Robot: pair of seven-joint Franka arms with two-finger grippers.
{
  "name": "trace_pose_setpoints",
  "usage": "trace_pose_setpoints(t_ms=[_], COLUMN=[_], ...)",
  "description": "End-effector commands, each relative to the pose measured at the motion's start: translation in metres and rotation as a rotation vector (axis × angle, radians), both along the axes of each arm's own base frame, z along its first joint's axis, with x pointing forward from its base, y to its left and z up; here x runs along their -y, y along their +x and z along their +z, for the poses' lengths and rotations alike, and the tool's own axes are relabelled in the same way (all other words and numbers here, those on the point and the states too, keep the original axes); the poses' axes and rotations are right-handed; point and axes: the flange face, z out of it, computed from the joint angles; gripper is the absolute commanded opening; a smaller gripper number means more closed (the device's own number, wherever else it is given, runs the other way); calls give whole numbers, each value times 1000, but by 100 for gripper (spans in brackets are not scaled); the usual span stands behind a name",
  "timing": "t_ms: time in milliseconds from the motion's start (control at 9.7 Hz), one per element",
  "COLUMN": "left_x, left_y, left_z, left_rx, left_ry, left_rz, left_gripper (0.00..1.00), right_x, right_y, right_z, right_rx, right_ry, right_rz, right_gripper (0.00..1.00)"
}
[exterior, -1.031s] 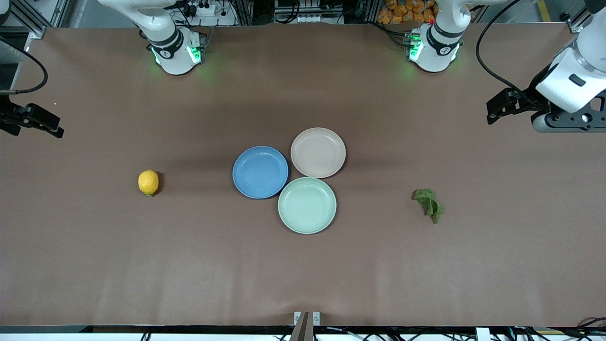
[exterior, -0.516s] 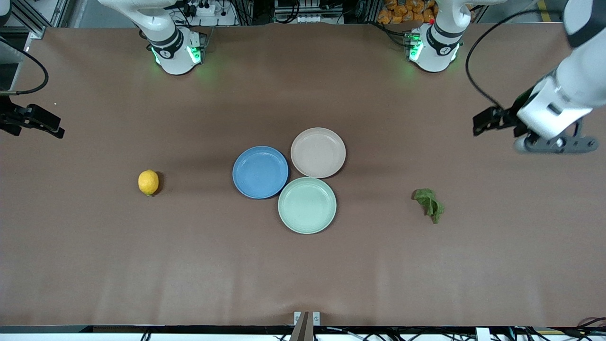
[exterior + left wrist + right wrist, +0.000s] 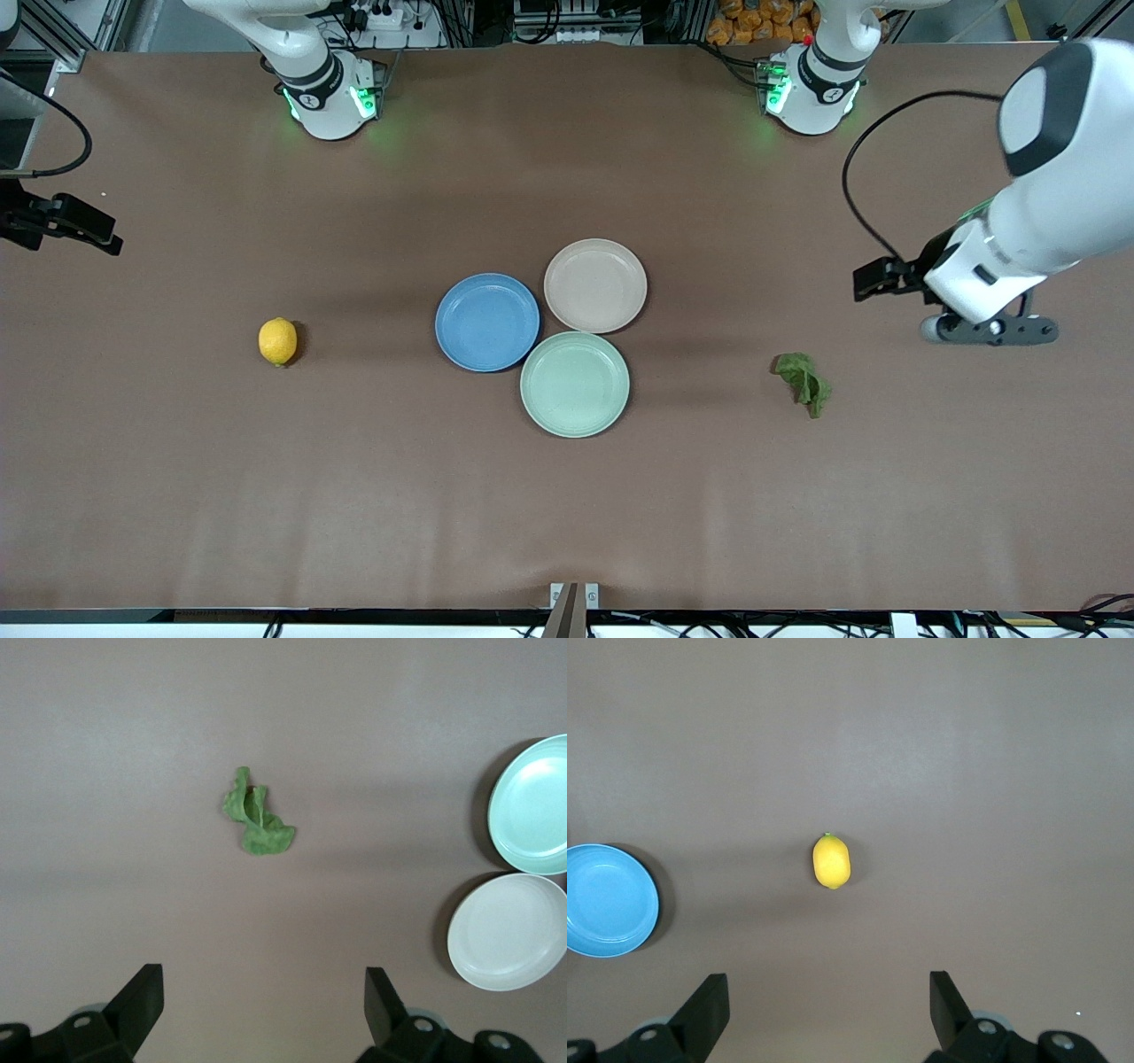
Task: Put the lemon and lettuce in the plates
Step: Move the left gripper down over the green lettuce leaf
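Note:
The yellow lemon (image 3: 277,341) lies on the brown table toward the right arm's end; it also shows in the right wrist view (image 3: 832,861). The green lettuce (image 3: 804,381) lies toward the left arm's end, also seen in the left wrist view (image 3: 255,815). The blue plate (image 3: 487,322) and the beige-pink plate (image 3: 595,285) sit touching mid-table, both empty. My left gripper (image 3: 990,330) is open and empty (image 3: 261,981), in the air beside the lettuce. My right gripper (image 3: 828,983) is open and empty, with the lemon apart from it; its fingers show at the left edge of the front view.
A pale mint-green plate (image 3: 575,384) sits against the other two, nearest the front camera, and is empty. It shows in the left wrist view (image 3: 532,806) beside the beige-pink plate (image 3: 509,932). The blue plate's edge shows in the right wrist view (image 3: 607,900).
My left arm has swung down and inward, bringing its gripper closer to the lettuce. The right arm, the lemon, the lettuce and the plates have not moved.

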Motion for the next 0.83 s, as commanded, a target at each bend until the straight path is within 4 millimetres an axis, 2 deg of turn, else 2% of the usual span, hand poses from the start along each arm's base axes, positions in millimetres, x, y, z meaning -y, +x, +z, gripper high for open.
trace_pose_setpoints(t_ms=[0,722], left_x=[1,14], left_y=[-5,-20], left_z=[-34,-136], left_rx=[8,17], left_ry=[-10,13], left_rz=[10,141], left_gripper=[100,100], right_x=[4,3], right_y=[0,0], right_z=[3,3], right_rx=[-7,-7], right_ry=[-5,-5], right_rz=[2,4], right_gripper=[100,100])
